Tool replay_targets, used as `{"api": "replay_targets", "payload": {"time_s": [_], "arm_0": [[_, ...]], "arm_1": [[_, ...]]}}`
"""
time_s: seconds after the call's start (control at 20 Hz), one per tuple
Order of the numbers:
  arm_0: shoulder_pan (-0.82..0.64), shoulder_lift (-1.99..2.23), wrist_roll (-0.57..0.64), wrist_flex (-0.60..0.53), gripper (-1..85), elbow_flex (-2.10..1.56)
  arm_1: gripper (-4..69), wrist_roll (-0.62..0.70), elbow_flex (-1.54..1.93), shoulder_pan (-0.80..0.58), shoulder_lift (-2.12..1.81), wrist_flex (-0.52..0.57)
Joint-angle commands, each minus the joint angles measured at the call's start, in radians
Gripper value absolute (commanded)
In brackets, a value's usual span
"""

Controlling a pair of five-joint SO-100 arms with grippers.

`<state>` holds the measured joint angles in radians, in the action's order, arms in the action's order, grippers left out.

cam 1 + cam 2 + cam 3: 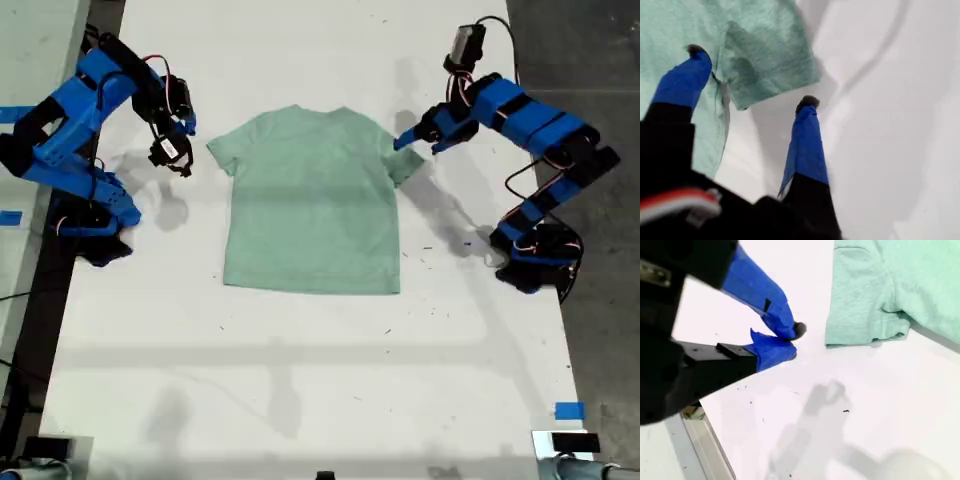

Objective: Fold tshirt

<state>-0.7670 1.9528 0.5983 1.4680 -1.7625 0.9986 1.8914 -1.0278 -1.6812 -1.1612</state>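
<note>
The pale mint-green tshirt [312, 200] lies flat and spread out on the white table, neck toward the far edge. My first gripper [408, 140] is open at the sleeve on the exterior view's right. In the first wrist view one blue finger [687, 80] is over the tshirt [765, 45] and the other finger [805, 140] is over bare table beside the sleeve hem. My second gripper [178, 160] hangs shut and empty just off the sleeve at the exterior view's left. In the second wrist view its tips [794, 342] stay apart from the tshirt [875, 295].
The white table [300, 380] stretches wide in front of the shirt. Both arm bases stand at the table's side edges. A blue tape mark [569, 410] sits near the front corner at the exterior view's right. Dark floor [600, 60] lies beyond that edge.
</note>
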Motion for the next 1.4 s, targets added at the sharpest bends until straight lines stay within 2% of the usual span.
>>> {"api": "replay_targets", "payload": {"time_s": [0.0, 0.2, 0.25, 0.3, 0.35, 0.45, 0.65, 0.9, 1.05, 1.2, 1.35], "arm_0": [[-0.015, 0.005, 0.009, -0.020, 0.0, 0.018], [-0.015, 0.005, 0.009, -0.026, 0.0, 0.003], [-0.015, 0.005, 0.009, -0.028, 0.0, -0.003], [-0.015, 0.005, 0.009, -0.031, 0.0, -0.008], [-0.015, 0.006, 0.009, -0.034, 0.0, -0.014], [-0.017, 0.006, 0.009, -0.035, 0.0, -0.020], [-0.012, 0.011, 0.005, -0.035, 0.0, -0.026], [-0.008, 0.021, 0.003, -0.043, 0.0, -0.046], [-0.003, 0.021, 0.000, -0.046, 0.0, -0.046], [0.002, 0.023, -0.003, -0.046, 0.0, -0.044], [0.006, 0.028, -0.006, -0.044, 0.0, -0.049]], "arm_1": [[32.5, 0.023, -0.002, 0.011, 0.071, 0.100], [30.2, 0.060, -0.026, 0.012, 0.233, 0.176], [23.9, 0.067, -0.044, 0.008, 0.276, 0.181], [10.1, 0.061, -0.077, 0.002, 0.318, 0.166], [2.0, 0.054, -0.106, -0.002, 0.342, 0.141], [-1.0, 0.054, -0.124, 0.003, 0.347, 0.129], [-1.1, 0.052, -0.160, 0.021, 0.267, 0.031], [-1.4, 0.020, -0.348, 0.077, 0.100, -0.239], [-1.4, -0.055, -0.509, 0.169, 0.080, -0.298], [-1.4, -0.169, -0.580, 0.250, 0.104, -0.232], [-1.4, -0.284, -0.591, 0.344, 0.150, -0.071]]}}
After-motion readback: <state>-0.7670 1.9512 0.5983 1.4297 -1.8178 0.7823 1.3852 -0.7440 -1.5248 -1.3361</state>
